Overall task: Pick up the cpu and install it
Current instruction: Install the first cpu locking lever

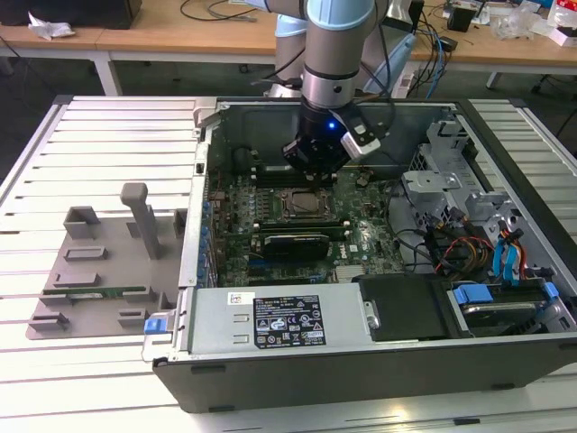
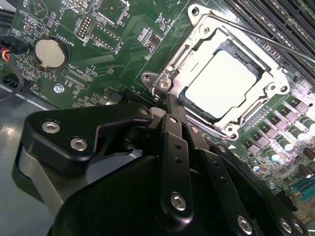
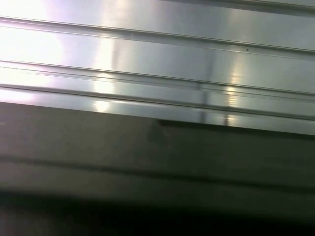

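On the exterior view's left, a grey holder [image 1: 108, 262] sits on the ribbed metal worktop [image 1: 108, 135], well apart from the fingers. Its slots look meant to keep loose parts standing ready, and a long green memory stick [image 1: 108, 291] lies in one of them.

Moving right, the open computer case [image 1: 361, 361] lies on its side so the green board [image 1: 361, 239] faces up and can be reached from above. The chip [image 2: 222, 83] already lies flat inside its metal socket frame [image 2: 197, 44], just beyond the tips of the fingers [image 2: 173, 105] and apart from them; the frame surrounds it so it cannot slide.

The fingers are drawn together with no visible gap and nothing between them, as far as the second wrist view lets me judge. They hover just off one edge of the frame.

The arm [image 1: 329, 54] hangs nearly straight down into the case, wrist vertical, the fingers [image 1: 311, 171] pointing at the board just behind the socket in the exterior view. That upright stance suits work in a tight well, walled by the case sides.
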Robot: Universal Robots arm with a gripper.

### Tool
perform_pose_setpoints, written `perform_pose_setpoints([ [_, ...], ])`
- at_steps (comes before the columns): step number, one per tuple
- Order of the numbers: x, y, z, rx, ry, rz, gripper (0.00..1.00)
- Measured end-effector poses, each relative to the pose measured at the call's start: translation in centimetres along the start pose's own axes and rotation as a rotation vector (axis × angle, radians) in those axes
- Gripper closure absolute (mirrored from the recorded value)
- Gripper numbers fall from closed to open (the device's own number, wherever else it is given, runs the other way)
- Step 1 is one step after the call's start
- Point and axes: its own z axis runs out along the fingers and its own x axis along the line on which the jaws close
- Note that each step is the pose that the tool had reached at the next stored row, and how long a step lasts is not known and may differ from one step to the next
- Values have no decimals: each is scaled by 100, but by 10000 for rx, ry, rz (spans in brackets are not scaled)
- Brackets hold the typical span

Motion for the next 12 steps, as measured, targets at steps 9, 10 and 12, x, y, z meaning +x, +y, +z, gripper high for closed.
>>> perform_pose_setpoints([
  [9,-8,0,-60,-12,-2,-3,89],
  [10,-6,-14,-61,-12,-1,-1,89],
  [12,1,-80,-58,-15,-3,-1,89],
])
